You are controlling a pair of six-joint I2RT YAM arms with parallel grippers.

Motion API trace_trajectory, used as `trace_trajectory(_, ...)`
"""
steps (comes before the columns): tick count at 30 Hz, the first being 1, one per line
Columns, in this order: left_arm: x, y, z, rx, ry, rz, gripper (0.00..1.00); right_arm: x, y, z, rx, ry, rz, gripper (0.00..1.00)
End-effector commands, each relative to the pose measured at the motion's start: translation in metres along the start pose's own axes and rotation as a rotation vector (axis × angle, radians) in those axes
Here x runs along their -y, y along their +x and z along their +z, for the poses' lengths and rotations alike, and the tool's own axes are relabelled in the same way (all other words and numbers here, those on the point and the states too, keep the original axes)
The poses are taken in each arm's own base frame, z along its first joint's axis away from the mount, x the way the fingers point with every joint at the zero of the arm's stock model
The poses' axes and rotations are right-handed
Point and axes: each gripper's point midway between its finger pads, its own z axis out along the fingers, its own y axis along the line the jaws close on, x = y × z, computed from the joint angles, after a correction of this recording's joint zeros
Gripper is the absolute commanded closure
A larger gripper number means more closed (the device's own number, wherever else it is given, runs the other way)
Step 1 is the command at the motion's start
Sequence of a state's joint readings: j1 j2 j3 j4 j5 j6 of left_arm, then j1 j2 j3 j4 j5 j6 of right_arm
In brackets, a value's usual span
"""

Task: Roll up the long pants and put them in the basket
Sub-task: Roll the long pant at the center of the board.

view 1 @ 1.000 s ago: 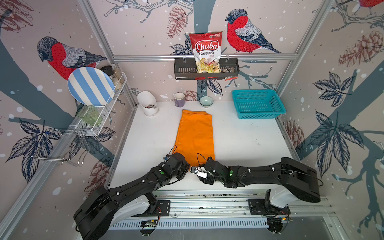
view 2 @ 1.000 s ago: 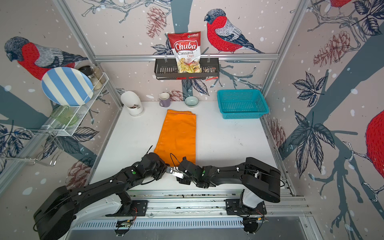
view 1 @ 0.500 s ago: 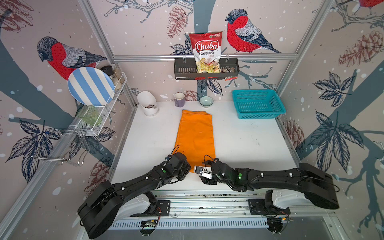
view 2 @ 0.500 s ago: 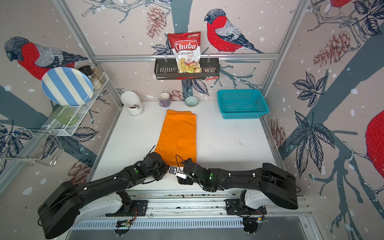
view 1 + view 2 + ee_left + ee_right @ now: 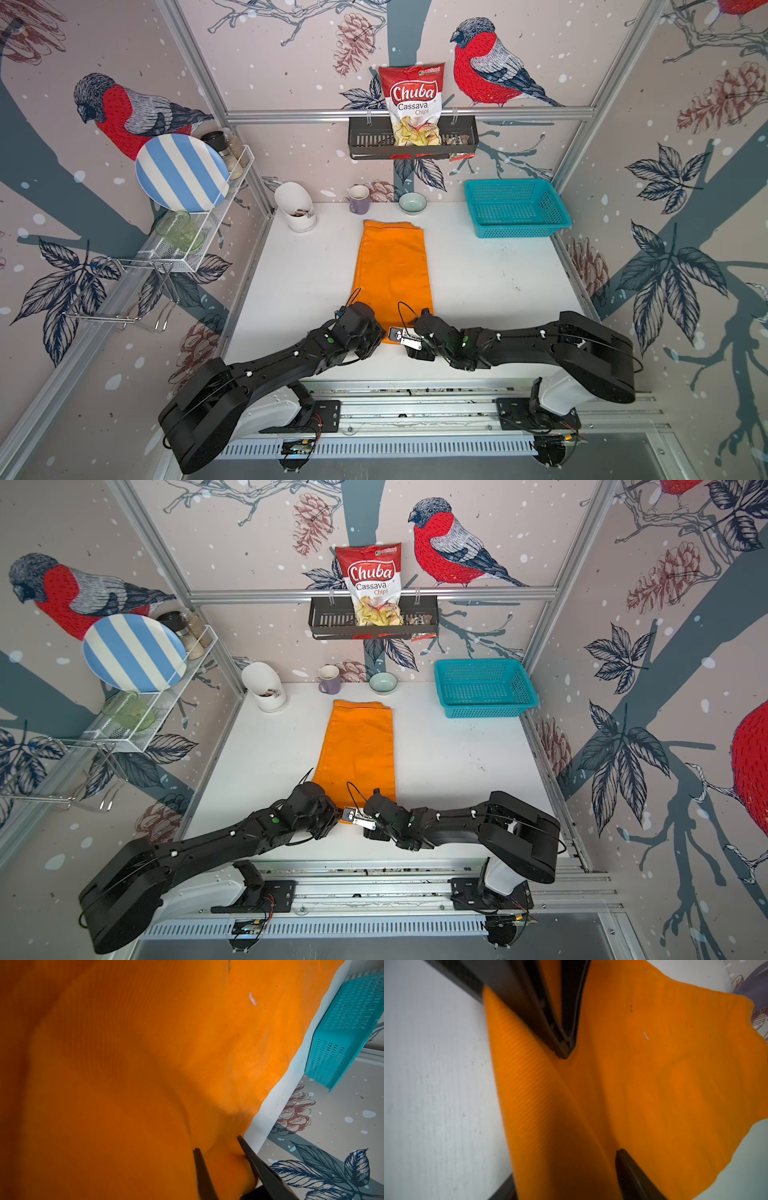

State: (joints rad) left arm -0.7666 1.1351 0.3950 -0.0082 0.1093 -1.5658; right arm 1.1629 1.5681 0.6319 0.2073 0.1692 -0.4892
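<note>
Pants [image 5: 390, 270] flat on tabletop [image 5: 478, 291], not yet rolled. Left hand [image 5: 217, 1142] clamped on near edge; right hand [image 5: 591, 1103] apart, straddling same edge. Roll seemingly just starting; next: right pinches, both turn edge over.

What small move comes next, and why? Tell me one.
Probably close the right pincer on the near hem of the long pants: its jaws stand apart astride the cloth, the left pincer already pinches that end, and nothing is rolled yet.
</note>
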Motion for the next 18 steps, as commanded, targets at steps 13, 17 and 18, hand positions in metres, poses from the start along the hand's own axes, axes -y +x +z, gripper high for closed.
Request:
trace_trajectory(13, 0.074, -0.032, -0.043, 0.183, -0.014, 0.897, 0.08, 0.019, 0.002, -0.011, 0.053, -0.007, 0.029, 0.95)
trace_trajectory(17, 0.089, -0.037, -0.065, 0.260, 0.000, 1.048, 0.07, 0.022, 0.004, -0.014, 0.058, 0.011, 0.040, 0.95)
trace_trajectory(18, 0.092, -0.039, -0.074, 0.289, 0.012, 1.082, 0.07, 0.024, 0.005, -0.015, 0.061, 0.016, 0.044, 0.95)
